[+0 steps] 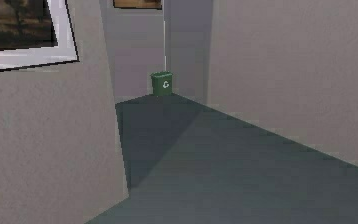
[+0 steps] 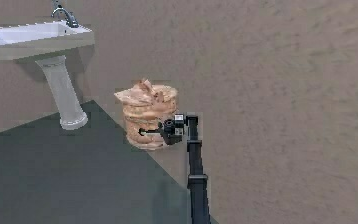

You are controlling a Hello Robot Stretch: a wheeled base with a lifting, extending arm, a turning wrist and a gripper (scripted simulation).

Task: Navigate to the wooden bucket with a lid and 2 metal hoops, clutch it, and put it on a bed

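A tan, round wooden bucket (image 2: 147, 108) with a lumpy lid on top sits where the dark floor meets the beige wall, in the middle of the arm side view. The dark arm bar rises from the bottom edge and ends at the bucket's right side. My gripper (image 2: 145, 131) reaches across the bucket's lower front, its dark body just right of the bucket. The bucket fills the space behind the fingers, so I cannot tell whether the gripper holds it or holds anything.
A white pedestal sink (image 2: 47, 50) stands at the arm side view's left. In the forward view a small green bin (image 1: 162, 83) sits at the end of a narrow passage. A framed picture (image 1: 27, 30) hangs on the near wall, upper left. Dark floor (image 1: 247, 170) spreads to the right.
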